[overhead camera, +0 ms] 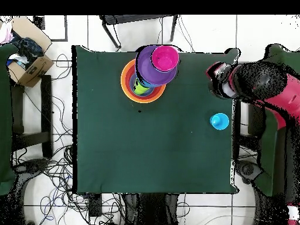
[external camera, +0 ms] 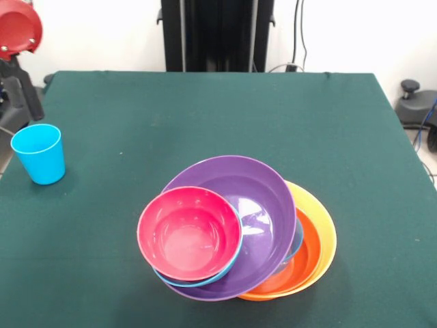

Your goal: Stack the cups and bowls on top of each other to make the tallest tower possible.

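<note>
The tower [external camera: 235, 229] stands near the table's front edge. It has a big yellow bowl [external camera: 321, 249] at the bottom, then a red-orange bowl [external camera: 304, 263], a purple bowl [external camera: 263, 198], and a small pink-red bowl [external camera: 190, 232] tilted on a blue bowl [external camera: 198, 280]. In the overhead view the tower [overhead camera: 151, 73] shows a lime green cup [overhead camera: 139, 88] between the bowls. The light blue cup [external camera: 39, 153] stands upright and alone at the table's left edge; it also shows in the overhead view [overhead camera: 219, 121]. My gripper [external camera: 19, 92] hangs just inside the table's left edge, behind the blue cup and apart from it.
My red and black arm [overhead camera: 258, 85] reaches in beside the table's edge. The robot pedestal [external camera: 217, 34] stands behind the table. A cardboard box [overhead camera: 26, 55] and cables lie on the floor. A black object [external camera: 416, 106] sits off the right side.
</note>
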